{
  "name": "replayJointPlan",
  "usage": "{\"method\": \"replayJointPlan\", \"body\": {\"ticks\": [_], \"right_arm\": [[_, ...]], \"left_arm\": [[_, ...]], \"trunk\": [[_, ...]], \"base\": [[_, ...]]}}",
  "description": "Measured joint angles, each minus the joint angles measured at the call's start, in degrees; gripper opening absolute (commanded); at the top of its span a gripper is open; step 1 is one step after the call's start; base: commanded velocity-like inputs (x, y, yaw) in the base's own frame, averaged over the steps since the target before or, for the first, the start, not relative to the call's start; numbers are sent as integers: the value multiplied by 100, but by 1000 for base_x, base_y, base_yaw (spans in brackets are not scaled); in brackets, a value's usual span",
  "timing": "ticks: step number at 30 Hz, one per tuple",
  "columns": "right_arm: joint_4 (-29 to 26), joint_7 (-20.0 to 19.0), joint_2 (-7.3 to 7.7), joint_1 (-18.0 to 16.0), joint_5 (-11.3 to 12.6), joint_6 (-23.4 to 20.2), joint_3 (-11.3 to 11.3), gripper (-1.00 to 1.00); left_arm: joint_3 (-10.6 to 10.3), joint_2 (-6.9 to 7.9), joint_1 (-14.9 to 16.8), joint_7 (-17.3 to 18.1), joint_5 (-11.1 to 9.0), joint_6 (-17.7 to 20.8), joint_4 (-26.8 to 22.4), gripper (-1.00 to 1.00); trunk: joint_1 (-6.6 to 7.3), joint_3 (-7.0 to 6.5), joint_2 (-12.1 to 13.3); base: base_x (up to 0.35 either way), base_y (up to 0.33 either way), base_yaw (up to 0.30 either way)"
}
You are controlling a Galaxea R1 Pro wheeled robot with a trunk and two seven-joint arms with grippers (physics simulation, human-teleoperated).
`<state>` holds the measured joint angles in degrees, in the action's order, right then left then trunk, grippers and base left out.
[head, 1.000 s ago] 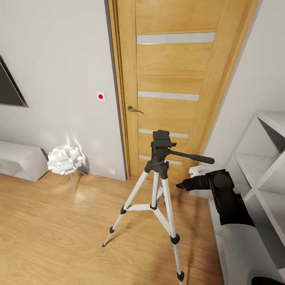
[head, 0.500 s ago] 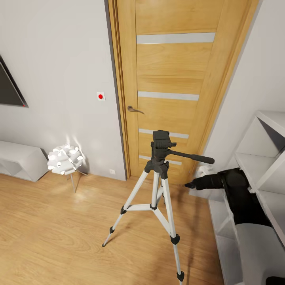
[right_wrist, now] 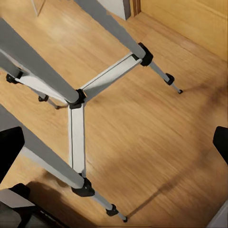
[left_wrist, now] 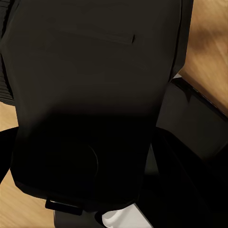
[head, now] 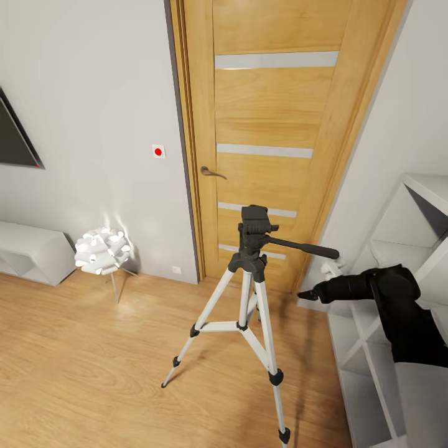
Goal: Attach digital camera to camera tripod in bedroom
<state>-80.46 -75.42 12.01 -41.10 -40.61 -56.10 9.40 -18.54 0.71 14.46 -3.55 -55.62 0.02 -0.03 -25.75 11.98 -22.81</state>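
Black fingertips [right_wrist: 9, 149] are seen at the two opposite edges of the right wrist view, spread wide, with nothing gripped between them. The right gripper [head: 307, 295] is held level beside the camera tripod [head: 251, 274], below its pan bar and apart from the legs. It is judged to be kept there so that the stand can be steadied or approached from the side. The tripod is stood with its three legs splayed on the wood plank floor [head: 93, 348], in front of the oak door [head: 274, 124], which gives its head a firm base for mounting.

The digital camera cannot be picked out with certainty. Something large and black is pressed close to the lens in the left wrist view, and whether the left gripper is closed on it cannot be told.

Behind the right arm a white shelf unit [head: 404, 224] is set, and nothing can be made out in its visible compartments.
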Motion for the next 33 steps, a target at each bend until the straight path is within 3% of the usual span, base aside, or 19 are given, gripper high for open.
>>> {"method": "replayJointPlan", "body": {"ticks": [10, 12, 13, 14, 24, 26, 29, 33], "right_arm": [[-52, -41, -85, 111, 12, -42, -36, 100], [-52, -44, -189, 119, 13, -56, -68, 100], [-50, -42, -425, 125, 19, -76, -231, 100], [-48, -41, -481, 125, 3, -70, -273, 100], [-15, -30, -716, 126, 27, -96, -441, 100], [70, -11, -958, 127, 19, -97, -454, 100], [137, 13, -1145, 127, 3, -84, -458, 100], [202, 27, -1244, 126, -9, -69, -466, 100]], "left_arm": [[-1, 0, 0, 0, 0, 2, 0, -100], [0, 0, 0, 0, 0, 1, 1, -100], [1, -1, 1, 1, 0, 0, 1, -100], [2, 0, 0, 1, 0, 1, -1, -100], [4, 0, 0, 0, 0, -1, -1, -100], [3, 0, 0, 0, 0, -1, 2, -100], [3, 0, 0, 0, 0, -2, 1, -100], [2, 0, 0, 0, 0, 0, 2, -100]], "trunk": [[0, 0, 0], [0, 0, 0], [0, 0, 0], [0, 0, 0], [0, 0, 0], [0, 0, 0], [0, 0, 0], [0, 0, 0]], "base": [[0, 0, 0], [0, 0, 0], [0, 0, 0], [0, 0, 0], [0, 0, 0], [0, 0, 0], [0, 0, 0], [0, 0, 0]]}}
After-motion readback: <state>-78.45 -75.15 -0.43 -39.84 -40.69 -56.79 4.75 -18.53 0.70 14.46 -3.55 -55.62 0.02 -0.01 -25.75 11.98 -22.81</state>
